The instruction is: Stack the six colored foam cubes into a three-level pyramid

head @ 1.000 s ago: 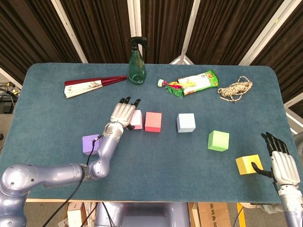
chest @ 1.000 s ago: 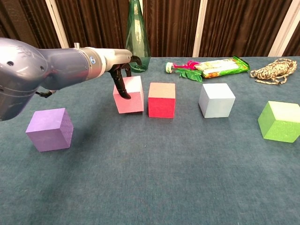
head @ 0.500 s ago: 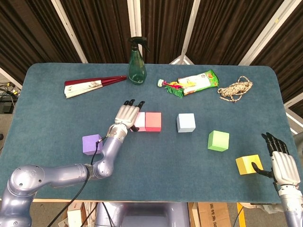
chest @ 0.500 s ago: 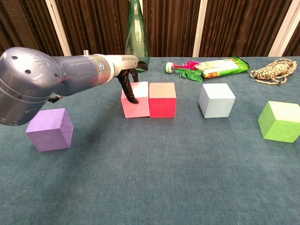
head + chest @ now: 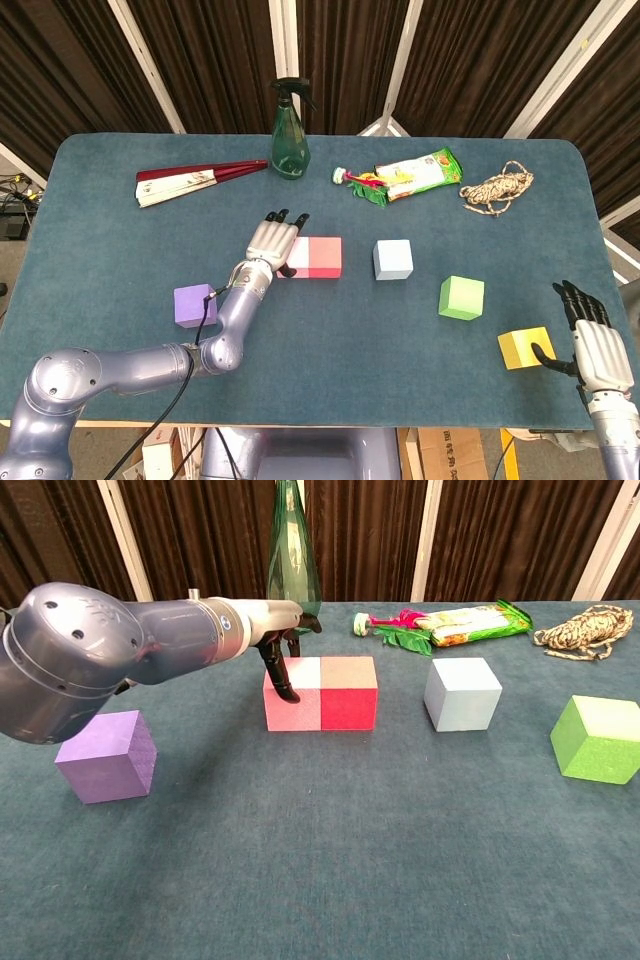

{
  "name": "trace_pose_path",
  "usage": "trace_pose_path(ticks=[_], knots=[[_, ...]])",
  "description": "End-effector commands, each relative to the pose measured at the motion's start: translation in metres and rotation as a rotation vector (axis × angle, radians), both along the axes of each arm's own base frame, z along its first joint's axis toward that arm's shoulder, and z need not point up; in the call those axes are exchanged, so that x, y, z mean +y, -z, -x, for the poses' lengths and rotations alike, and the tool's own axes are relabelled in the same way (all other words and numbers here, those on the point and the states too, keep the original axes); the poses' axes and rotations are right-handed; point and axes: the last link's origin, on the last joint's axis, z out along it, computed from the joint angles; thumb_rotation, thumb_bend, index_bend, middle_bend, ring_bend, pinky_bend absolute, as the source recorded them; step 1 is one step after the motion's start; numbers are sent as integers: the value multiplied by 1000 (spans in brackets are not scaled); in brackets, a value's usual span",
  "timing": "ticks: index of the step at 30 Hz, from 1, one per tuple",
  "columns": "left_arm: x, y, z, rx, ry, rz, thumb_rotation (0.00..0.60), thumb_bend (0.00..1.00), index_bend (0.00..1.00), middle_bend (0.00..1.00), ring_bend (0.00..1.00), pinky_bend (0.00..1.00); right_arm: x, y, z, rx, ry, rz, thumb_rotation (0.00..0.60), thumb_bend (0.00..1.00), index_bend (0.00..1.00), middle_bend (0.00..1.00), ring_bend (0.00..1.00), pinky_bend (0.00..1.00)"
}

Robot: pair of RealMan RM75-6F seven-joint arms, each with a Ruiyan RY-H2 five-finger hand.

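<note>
glossy silver-grey arm shells, pale silver left hand and right hand with black fingers, thin black cable along the forearm.

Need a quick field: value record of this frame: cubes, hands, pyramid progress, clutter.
base row: pink cube flush against red cube, side by side on the table
loose cubes: purple cube, light blue cube, green cube, yellow cube, all apart
left hand: fingers on the pink cube's left and top
right hand: beside the yellow cube, contact unclear
stacked levels: none above the table yet
clutter: spray bottle, folded fan, snack packet, rope bundle
</note>
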Motion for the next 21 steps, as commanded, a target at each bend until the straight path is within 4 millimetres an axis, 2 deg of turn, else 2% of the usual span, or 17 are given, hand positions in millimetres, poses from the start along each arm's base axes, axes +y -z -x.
trace_pose_path(ticks=[1,10,13,16,21], knots=[[-1,2,0,-1,-4,6,600,287,27,358,49,100,0,0,0,0,0,0,600,312,0,0,0,0],[-3,6,-3,0,7,13,600,285,26,343,49,100,0,0,0,-2,4,0,600,313,0,0,0,0],[-2,5,-2,3,5,11,600,247,12,310,49,100,0,0,0,-2,5,0,600,313,0,0,0,0],[-2,4,-1,9,1,12,600,186,0,264,47,100,0,0,1,-2,6,0,600,313,0,0,0,0],[-2,1,0,21,4,10,600,93,0,126,33,81,1,0,0,-1,6,-1,600,312,0,0,0,0]])
